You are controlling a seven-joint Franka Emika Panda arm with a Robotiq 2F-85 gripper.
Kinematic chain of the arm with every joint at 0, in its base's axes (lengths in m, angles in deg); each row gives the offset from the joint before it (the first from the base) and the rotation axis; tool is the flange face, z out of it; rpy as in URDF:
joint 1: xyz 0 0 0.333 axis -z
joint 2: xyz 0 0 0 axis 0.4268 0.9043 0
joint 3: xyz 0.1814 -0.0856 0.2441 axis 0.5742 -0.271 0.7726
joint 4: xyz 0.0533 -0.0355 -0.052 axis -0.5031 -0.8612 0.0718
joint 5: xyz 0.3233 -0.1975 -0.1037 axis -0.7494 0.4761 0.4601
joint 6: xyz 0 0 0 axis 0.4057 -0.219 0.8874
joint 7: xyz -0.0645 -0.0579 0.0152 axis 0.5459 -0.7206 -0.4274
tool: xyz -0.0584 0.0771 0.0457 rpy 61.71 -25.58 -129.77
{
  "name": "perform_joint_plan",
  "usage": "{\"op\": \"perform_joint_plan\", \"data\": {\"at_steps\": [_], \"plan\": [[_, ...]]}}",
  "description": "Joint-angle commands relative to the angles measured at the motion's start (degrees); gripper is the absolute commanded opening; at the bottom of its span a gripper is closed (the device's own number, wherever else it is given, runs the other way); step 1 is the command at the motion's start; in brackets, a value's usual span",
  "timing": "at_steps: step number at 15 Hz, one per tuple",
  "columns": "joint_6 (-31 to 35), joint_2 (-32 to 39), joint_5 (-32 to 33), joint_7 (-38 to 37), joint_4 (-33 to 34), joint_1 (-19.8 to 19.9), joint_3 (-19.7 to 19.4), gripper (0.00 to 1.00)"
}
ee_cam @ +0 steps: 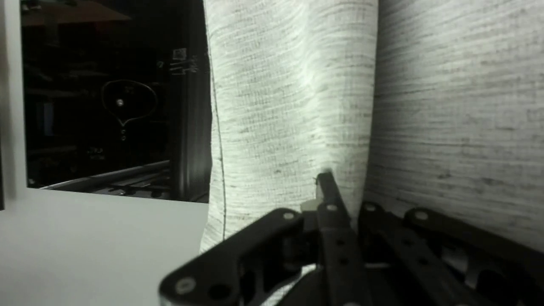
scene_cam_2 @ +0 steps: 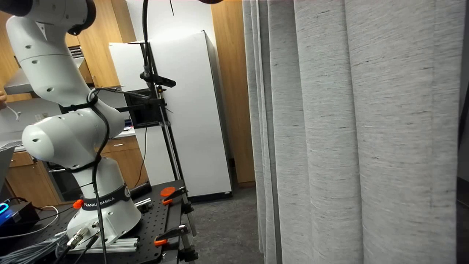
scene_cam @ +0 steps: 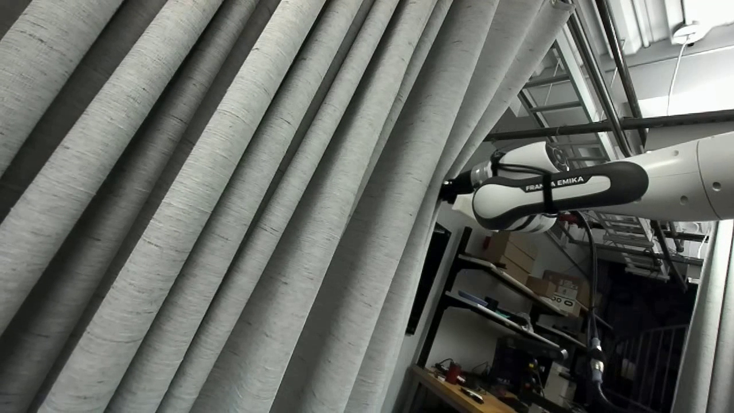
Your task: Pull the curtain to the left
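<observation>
The curtain (scene_cam: pixel 275 189), a light-grey drape with long deep folds, fills most of an exterior view and stands tilted there. In another exterior view the curtain (scene_cam_2: pixel 351 128) hangs at the right. My gripper (scene_cam: pixel 449 190) is at the curtain's edge, with its tips hidden by the fabric. In the wrist view the curtain (ee_cam: pixel 272 106) runs down between the fingers of my gripper (ee_cam: pixel 343 191). One dark finger lies against the fold; the other fingertip is hidden behind fabric. The fingers look shut on the fold. The curtain's hemmed free edge is left of the gripper in the wrist view.
A black screen (ee_cam: pixel 114 97) on a white wall shows behind the curtain edge. Shelves (scene_cam: pixel 504 310) with boxes and a wooden bench (scene_cam: pixel 459 396) stand beyond. Metal rails (scene_cam: pixel 608 123) run above the arm. A white fridge (scene_cam_2: pixel 187 110) and a camera stand (scene_cam_2: pixel 166 128) are near the base.
</observation>
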Motion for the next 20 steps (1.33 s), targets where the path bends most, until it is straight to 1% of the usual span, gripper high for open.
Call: {"op": "perform_joint_plan", "data": {"at_steps": [1, 10, 15, 20], "plan": [[-4.1, -1.5, 0.9, -2.4, -3.9, -2.4, 5.1, 0.00], [-5.0, -2.7, -0.4, -3.7, -3.4, -7.0, 15.9, 0.00], [-7.1, -1.6, 0.9, -7.0, -1.8, -6.3, 22.3, 0.00], [-7.1, -1.7, 0.1, -8.7, -1.0, -7.3, 27.0, 0.00]]}}
